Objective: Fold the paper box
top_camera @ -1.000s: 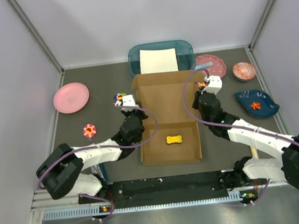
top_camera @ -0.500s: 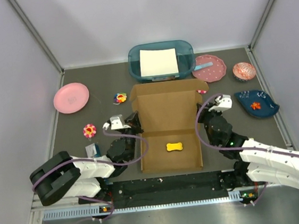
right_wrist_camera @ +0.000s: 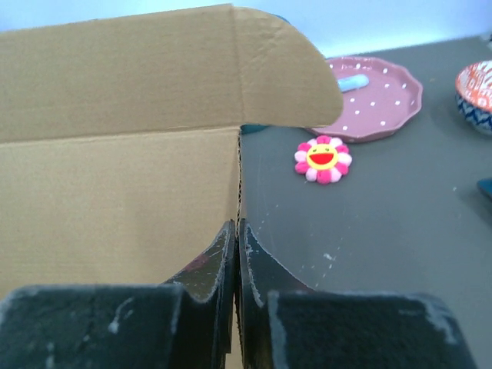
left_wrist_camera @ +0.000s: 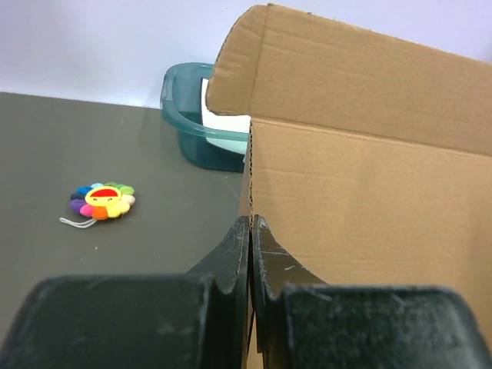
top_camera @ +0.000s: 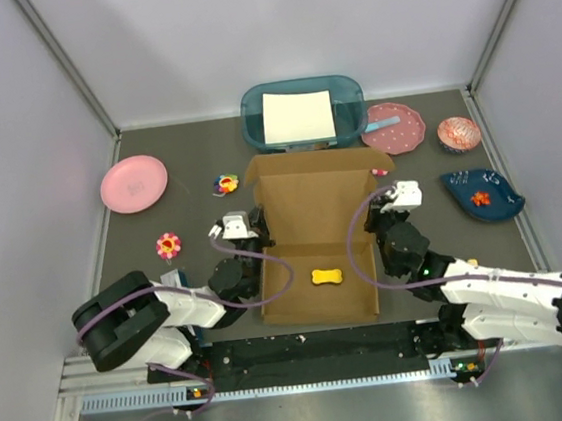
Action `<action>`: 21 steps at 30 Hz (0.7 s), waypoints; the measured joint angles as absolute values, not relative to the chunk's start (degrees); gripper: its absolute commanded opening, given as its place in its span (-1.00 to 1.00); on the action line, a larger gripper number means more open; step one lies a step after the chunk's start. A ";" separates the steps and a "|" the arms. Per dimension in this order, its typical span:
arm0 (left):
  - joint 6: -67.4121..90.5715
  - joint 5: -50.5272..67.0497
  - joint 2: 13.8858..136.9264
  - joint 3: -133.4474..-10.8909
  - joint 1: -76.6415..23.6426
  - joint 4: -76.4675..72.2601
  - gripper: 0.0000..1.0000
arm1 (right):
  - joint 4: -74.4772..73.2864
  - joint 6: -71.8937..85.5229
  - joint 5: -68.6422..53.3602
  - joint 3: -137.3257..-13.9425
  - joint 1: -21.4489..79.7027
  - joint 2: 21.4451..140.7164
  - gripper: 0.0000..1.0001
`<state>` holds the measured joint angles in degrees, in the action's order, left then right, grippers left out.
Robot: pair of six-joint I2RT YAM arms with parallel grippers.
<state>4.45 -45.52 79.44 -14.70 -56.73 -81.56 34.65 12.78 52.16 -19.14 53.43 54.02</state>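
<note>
Grey tabletop (top_camera: 185, 160) carries the paper box (top_camera: 311, 207) at its middle, side walls raised. Behind the box sits a teal bin (top_camera: 250, 108). The left gripper (left_wrist_camera: 250, 224) is pinched onto the box's left wall, the right gripper (right_wrist_camera: 235, 227) onto its right wall. Inside the box lies a yellow bone-shaped piece (top_camera: 327, 276).

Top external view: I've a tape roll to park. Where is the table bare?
Bare: the grey tabletop between the round pink plate and the teal plastic bin. Crowded: right of the brown cardboard paper box, with the dotted pink plate, patterned bowl and blue dish.
</note>
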 measured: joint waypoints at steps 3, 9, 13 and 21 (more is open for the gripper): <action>0.47 -46.35 81.97 -17.93 -56.47 -80.36 -1.00 | 37.87 6.24 53.39 -21.12 53.45 58.89 -1.00; -3.79 -46.11 85.91 -23.92 -53.78 -76.55 -1.00 | 42.89 -2.96 54.24 -25.02 52.27 66.19 -1.00; -4.03 -44.40 86.54 -26.37 -51.09 -75.59 -1.00 | 45.39 -5.06 52.36 -28.12 49.87 68.16 -1.00; -3.16 -39.55 86.54 -30.35 -44.58 -75.13 -1.00 | 49.19 -7.38 46.72 -33.95 46.15 70.89 -1.00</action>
<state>-3.16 -39.55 86.54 -30.35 -44.58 -75.13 49.19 -7.38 46.72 -33.95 46.15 70.89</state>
